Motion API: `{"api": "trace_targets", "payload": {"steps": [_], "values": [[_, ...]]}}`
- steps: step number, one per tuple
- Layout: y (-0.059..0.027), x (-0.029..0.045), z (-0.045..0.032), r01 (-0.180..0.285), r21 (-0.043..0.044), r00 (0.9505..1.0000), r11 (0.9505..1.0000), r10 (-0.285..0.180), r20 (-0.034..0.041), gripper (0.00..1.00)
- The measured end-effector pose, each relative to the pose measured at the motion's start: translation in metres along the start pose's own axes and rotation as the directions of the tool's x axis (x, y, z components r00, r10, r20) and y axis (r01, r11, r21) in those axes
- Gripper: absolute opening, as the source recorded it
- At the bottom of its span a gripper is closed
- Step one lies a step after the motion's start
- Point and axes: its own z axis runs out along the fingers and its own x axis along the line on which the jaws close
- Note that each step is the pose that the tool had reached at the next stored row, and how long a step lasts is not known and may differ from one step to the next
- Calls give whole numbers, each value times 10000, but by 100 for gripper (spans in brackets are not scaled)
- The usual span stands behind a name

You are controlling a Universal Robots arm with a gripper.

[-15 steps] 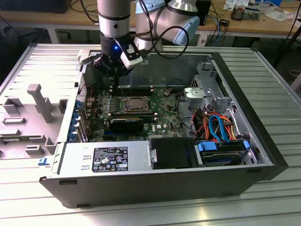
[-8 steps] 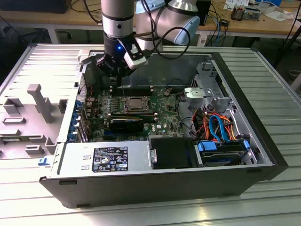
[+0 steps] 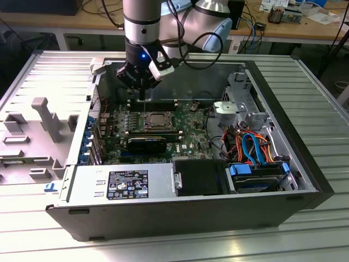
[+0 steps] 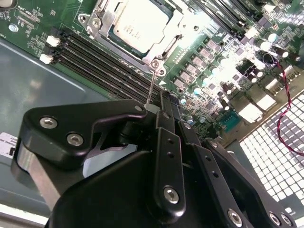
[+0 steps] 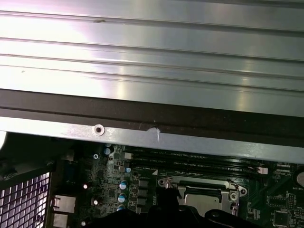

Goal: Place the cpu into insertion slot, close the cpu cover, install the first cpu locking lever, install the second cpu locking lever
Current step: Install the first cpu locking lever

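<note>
The cpu (image 4: pixel 138 23) sits seated in the insertion slot (image 3: pixel 157 120) on the green board (image 3: pixel 188 139), framed by the cpu cover (image 4: pixel 178 21). The gripper (image 4: pixel 159 107), fingers pinched together on a thin locking lever (image 4: pixel 151 88), hangs just beside the slot's corner. The wire's long axis runs from the fingertips toward that corner.

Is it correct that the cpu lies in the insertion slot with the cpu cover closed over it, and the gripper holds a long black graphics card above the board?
Not entirely. The cpu does lie in the insertion slot under the closed cpu cover, but the second wrist view shows the gripper pinching a thin wire lever beside the socket, not a graphics card.
</note>
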Motion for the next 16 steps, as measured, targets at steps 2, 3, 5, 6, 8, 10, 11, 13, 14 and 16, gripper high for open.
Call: {"api": "trace_targets", "payload": {"steps": [2, 3, 5, 6, 8, 10, 11, 13, 14, 16], "values": [[0, -4, 2, 1, 0, 10000, 10000, -1, 0, 11], [-1, -7, 3, 2, 0, 10000, 10000, -2, 0, 11], [-2, -16, 7, 1, -1, 10000, 10000, -1, 1, 11], [-2, -19, 8, 1, 0, 10000, 10000, -1, 0, 11], [-3, -24, 10, 1, 0, 10000, 10000, -1, 0, 11], [-3, -32, 13, 2, -2, 10000, 10000, -2, 2, 11], [-4, -44, 17, 1, -3, 10000, 10000, -1, 2, 11], [-7, -69, 21, 0, 0, 10000, 10000, 0, 1, 11], [-9, -80, 25, 0, 0, 10000, 10000, 0, 1, 11], [-12, -101, 59, 24, 11, 10000, 10000, -24, -2, 11]]}}
